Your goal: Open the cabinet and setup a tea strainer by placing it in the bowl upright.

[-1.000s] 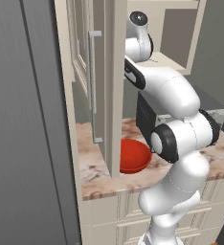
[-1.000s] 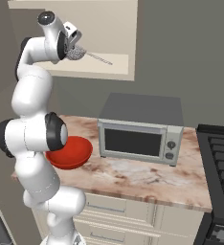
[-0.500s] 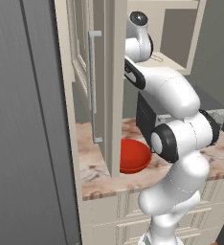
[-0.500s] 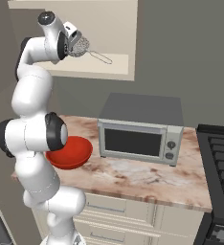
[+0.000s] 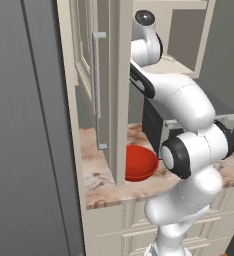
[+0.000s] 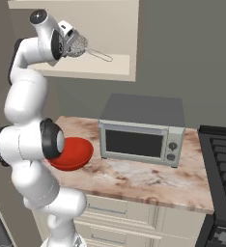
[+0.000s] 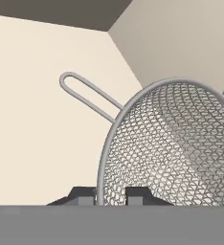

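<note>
**Strainer pinched by its rim inside the open cabinet**

Here we found the gripper (image 6: 70, 42) pressed together on the rim of the tea strainer (image 6: 78, 45), up inside the cabinet (image 5: 96, 75), whose door stood swung wide open. In the hand view the two finger tips (image 7: 135, 196) sat on either side of the strainer's wire rim, with the mesh bulging away to one side and the thin loop handle pointing off over the shelf floor. The strainer hung just above the shelf floor, as far as we could tell.

We judged the strainer light and stiff at the rim, yet springy in its mesh, so the rim was the sensible place to hold; squeezing the mesh itself might dent it. Its thin wire could also swivel between the pads, so a gentle carry seemed wise.

The bowl (image 6: 74, 153) waited on the counter well below, just beside the microwave (image 6: 141, 130) and partly tucked behind the robot's own arm. The open door, with its long bar handle (image 5: 97, 90), stood close to the arm's left, and the shelf lip lay under the strainer; both looked like things to steer around on the way down.
</note>
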You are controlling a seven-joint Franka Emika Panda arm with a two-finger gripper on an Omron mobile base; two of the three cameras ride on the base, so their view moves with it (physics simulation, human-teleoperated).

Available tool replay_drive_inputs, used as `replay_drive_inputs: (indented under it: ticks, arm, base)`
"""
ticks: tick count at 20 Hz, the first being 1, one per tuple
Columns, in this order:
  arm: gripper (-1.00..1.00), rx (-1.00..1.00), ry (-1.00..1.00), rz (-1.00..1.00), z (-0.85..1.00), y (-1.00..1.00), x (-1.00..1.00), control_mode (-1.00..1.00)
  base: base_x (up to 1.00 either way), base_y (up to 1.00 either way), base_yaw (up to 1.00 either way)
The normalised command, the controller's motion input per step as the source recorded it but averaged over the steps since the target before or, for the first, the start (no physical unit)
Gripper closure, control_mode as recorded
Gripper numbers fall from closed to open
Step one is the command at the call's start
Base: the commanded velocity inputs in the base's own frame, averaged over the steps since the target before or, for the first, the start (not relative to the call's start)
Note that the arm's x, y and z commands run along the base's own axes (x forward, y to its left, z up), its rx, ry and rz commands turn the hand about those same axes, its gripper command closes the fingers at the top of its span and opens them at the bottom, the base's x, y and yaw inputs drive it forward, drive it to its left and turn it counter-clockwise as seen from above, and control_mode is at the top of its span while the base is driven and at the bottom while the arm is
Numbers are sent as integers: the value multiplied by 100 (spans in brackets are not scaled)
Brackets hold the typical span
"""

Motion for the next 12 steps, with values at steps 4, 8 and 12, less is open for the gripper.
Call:
replay_drive_inputs:
  ticks: [4, 8, 12]
  arm:
    - [100, -13, -8, 0, 0, -2, -73, -100]
    - [100, -8, -4, 0, 0, -9, -69, -100]
    - [100, 0, 1, 0, 0, -20, -86, -100]
  base:
    - [0, 0, 0]
    - [0, 0, 0]
    - [0, 0, 0]
